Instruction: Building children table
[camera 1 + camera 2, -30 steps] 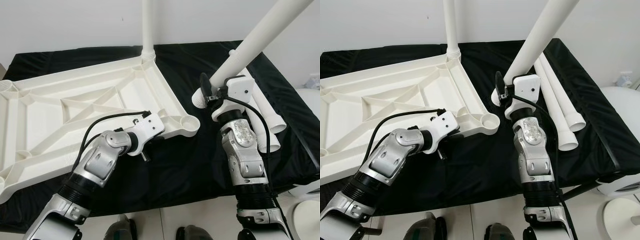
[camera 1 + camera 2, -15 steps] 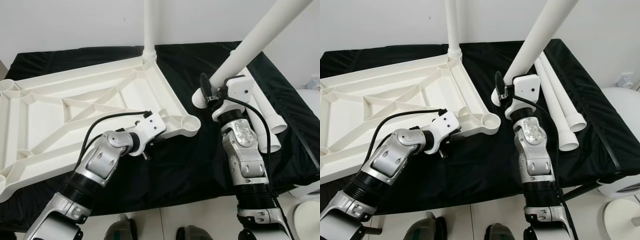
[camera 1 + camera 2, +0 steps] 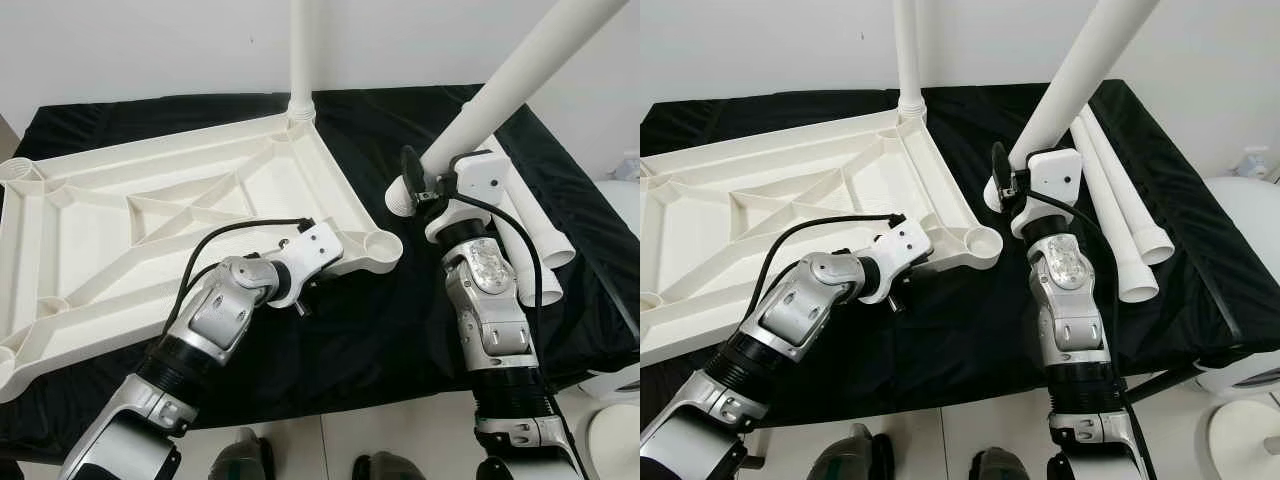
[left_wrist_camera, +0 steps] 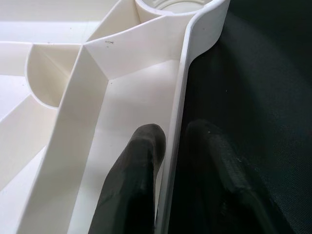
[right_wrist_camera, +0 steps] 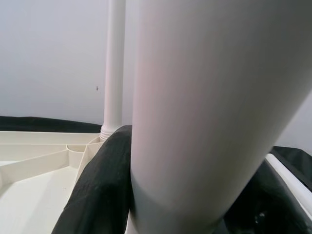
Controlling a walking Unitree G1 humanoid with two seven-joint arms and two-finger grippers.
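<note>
The white tabletop [image 3: 150, 215] lies upside down on a black cloth, ribs facing up. One white leg [image 3: 303, 50] stands upright in its far corner socket. My left gripper [image 4: 178, 129] is shut on the tabletop's near rim, one finger [image 4: 141, 161] inside and one outside, just short of the empty near-right corner socket [image 3: 380, 245]. My right gripper [image 3: 415, 185] is shut on a second white leg [image 3: 520, 70]. That leg is tilted, and its lower end hangs near the empty socket, a little above the cloth.
Two more white legs [image 3: 1120, 200] lie side by side on the cloth to the right of my right arm. The table's front edge [image 3: 330, 405] runs just ahead of my feet. A white round object [image 3: 622, 200] stands on the floor at the right.
My left gripper has slid along the rim toward the near-right corner socket. The right gripper and its leg have barely moved.
</note>
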